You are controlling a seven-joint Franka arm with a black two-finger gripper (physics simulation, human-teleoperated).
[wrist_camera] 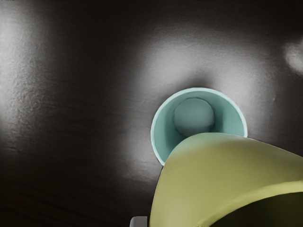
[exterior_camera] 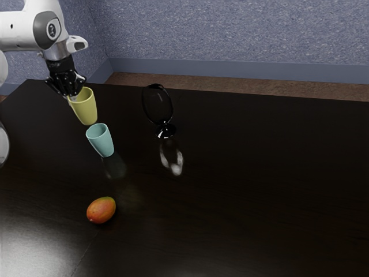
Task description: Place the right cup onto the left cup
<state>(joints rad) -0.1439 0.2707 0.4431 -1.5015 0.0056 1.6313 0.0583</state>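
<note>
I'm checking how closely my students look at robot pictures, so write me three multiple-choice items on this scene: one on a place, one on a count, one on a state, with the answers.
1. Which thing is nearest the exterior view's lower edge?
a) the wine glass
b) the teal cup
c) the mango

2. Not counting the wine glass, how many cups are there?
a) one
b) two
c) three

3. What is the state of the yellow cup?
a) held in the jaws
b) nested inside the teal cup
c) lying on its side beside the mango

Answers:
1. c: in the exterior view, the mango lies lower than both the teal cup and the wine glass.
2. b: one yellow and one teal, both seen in each view.
3. a: the exterior view shows the jaws at its rim, and the wrist view shows it close up, in front of the teal cup.
</note>
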